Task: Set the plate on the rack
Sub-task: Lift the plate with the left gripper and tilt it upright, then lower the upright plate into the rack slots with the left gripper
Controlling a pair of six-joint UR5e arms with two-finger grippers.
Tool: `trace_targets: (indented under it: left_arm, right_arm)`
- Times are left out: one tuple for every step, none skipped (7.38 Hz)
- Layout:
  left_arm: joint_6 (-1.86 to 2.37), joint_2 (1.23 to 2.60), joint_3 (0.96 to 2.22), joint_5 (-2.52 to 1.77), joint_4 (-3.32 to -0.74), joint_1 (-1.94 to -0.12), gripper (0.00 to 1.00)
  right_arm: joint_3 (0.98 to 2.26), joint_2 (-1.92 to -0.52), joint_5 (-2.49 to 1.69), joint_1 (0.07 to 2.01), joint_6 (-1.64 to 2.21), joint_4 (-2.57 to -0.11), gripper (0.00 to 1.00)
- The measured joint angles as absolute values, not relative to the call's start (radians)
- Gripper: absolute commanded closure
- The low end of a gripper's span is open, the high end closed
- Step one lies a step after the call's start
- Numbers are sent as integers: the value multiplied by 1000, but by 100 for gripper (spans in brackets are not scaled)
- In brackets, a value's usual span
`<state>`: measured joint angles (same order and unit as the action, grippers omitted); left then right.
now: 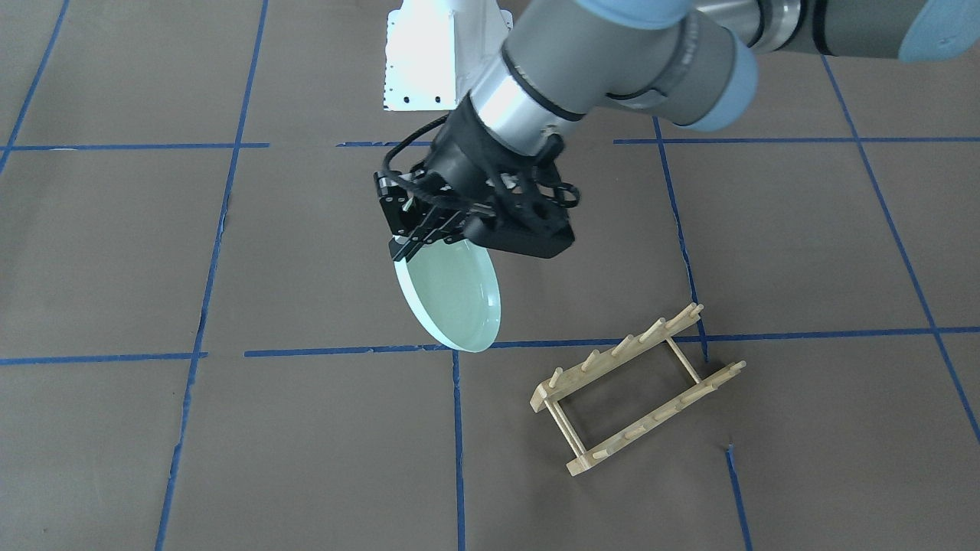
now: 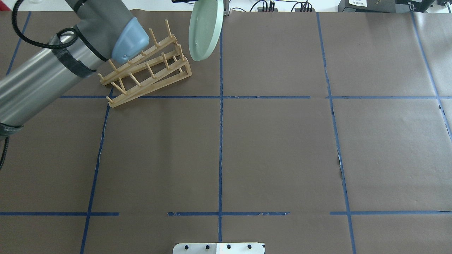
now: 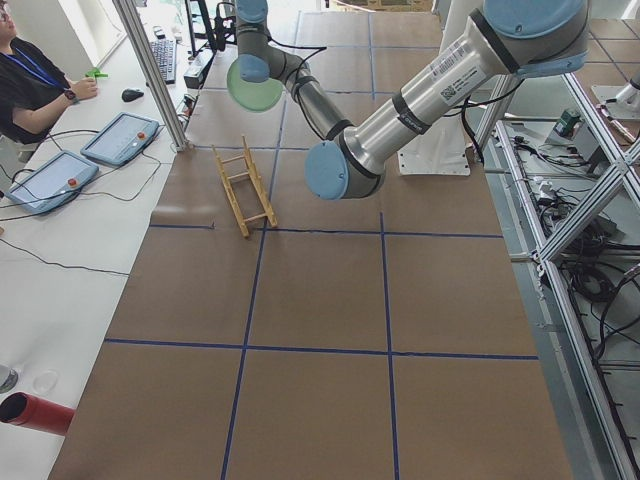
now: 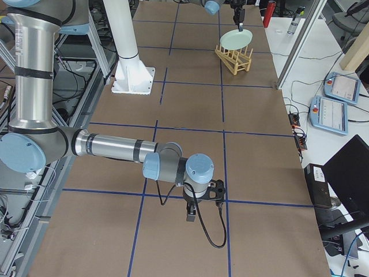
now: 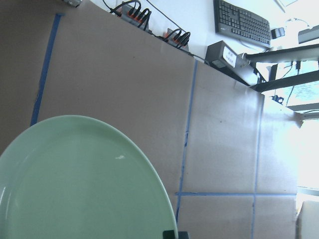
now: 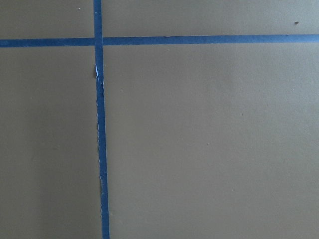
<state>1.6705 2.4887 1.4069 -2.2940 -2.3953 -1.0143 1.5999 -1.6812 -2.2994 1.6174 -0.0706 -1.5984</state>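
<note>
1. Green plate [image 1: 452, 302] hangs on edge in the air, near the rack [image 1: 635, 386] but not over it.
2. It is in the carrying step. Next, I think, it must line up with a peg gap and go down slowly.
3. The left gripper [image 1: 409, 246] pinches its top rim, arm stretched out.
4. The right gripper [image 4: 191, 216] points down, far away; open or closed, I cannot tell.
</note>
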Motion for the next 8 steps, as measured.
trace_targets:
  left_arm:
    - [1719, 2444, 1381, -2297, -2511, -1056, 100]
    - [1770, 2408, 1339, -2276, -2638, -1079, 100]
    - [1839, 2386, 1291, -2215, -2770, -1088, 100]
    - [1910, 2376, 1247, -2127, -2877, -1088, 100]
    - [1955, 2364, 1210, -2049, -2956, -1086, 100]
    - [1973, 2350, 1185, -2014, -3005, -1085, 100]
    - [1980, 2340, 1168, -2000, -3030, -1083, 100]
    - [1982, 2333, 1152, -1995, -3047, -1080, 100]
  right_arm:
    - [1600, -1681, -2299, 1618, -71, -1598, 0]
    - [1600, -1681, -2299, 1618, -71, -1598, 0]
    - [1600, -1681, -2299, 1618, -71, -1598, 0]
    - [1600, -1681, -2299, 1618, -71, -1598, 0]
    - [1599, -1681, -2299, 1618, -71, -1598, 0]
    - [1599, -1681, -2299, 1618, -71, -1598, 0]
    - [1599, -1681, -2299, 1617, -71, -1598, 0]
    - [1599, -1681, -2299, 1617, -71, -1598, 0]
